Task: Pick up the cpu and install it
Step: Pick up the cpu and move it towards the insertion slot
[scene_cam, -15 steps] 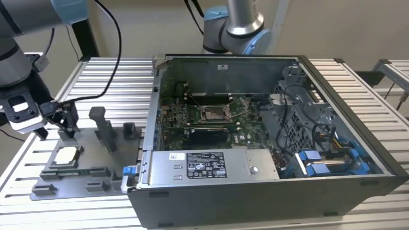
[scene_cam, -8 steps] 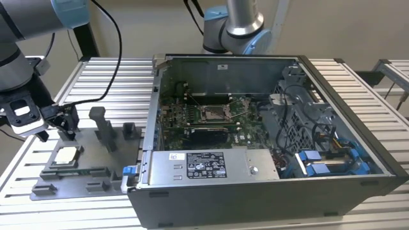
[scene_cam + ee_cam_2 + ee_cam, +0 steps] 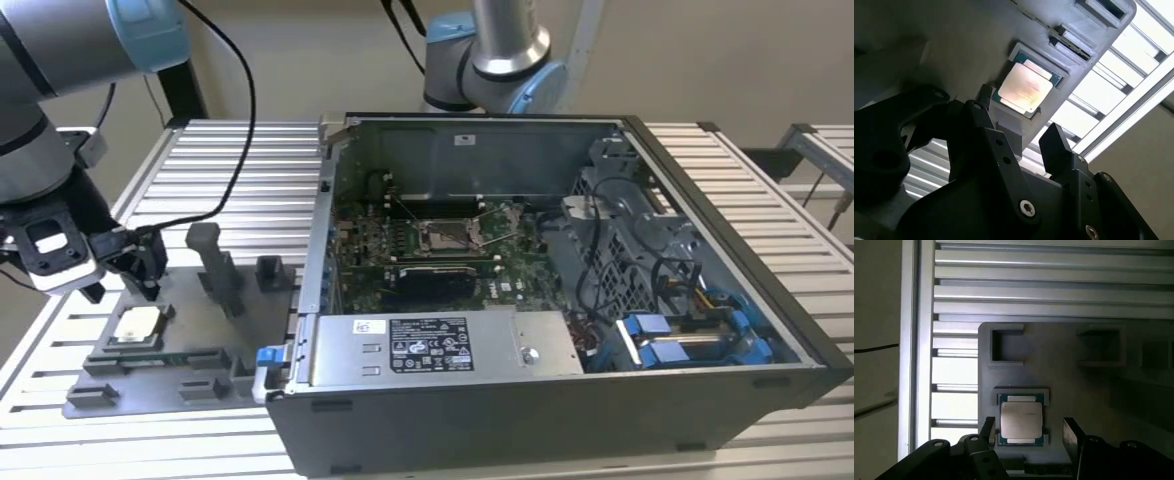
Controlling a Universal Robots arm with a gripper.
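The cpu (image 3: 139, 324) (image 3: 1025, 88) (image 3: 1021, 420), a small flat square chip with a pale metal top, lies in a recess of the grey fixture tray (image 3: 200, 340) at the exterior view's left. My gripper (image 3: 123, 283) (image 3: 1019, 125) (image 3: 1029, 429) hangs just above it, open, with nothing between its black fingers. In both wrist views the fingertips stand on either side of the chip, apart from it. The motherboard socket (image 3: 447, 237) sits inside the open computer case (image 3: 534, 290) at the middle of the exterior view.
Grey blocks and an upright post (image 3: 214, 265) rise from the fixture tray beside the gripper. A second arm (image 3: 487, 50) stands behind the case. The ribbed aluminium table (image 3: 240, 170) runs under everything. A power supply (image 3: 441, 345) lies at the case's front.
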